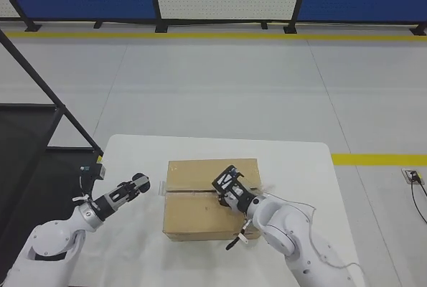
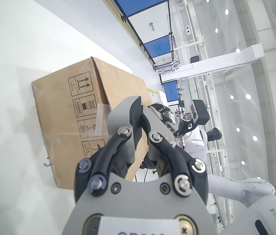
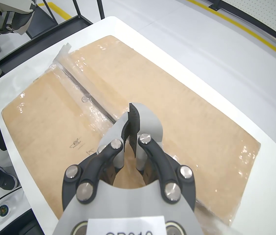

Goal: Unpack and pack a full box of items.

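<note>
Box [image 1: 202,208] sits mid worktop [image 1: 285,154], flaps down. Tape strip [image 1: 191,191] runs along the top seam from left to right, loose end sticking out past the box's left edge. Right end effector [image 1: 227,181] is over the right half of the box top, at the seam; contact unclear. Left end effector [image 1: 139,181] is left of the box, near but apart, above the worktop. Rack [image 1: 26,115] stands on the floor left of the worktop. Barrier panels [image 1: 227,8] line the floor far behind.
</note>
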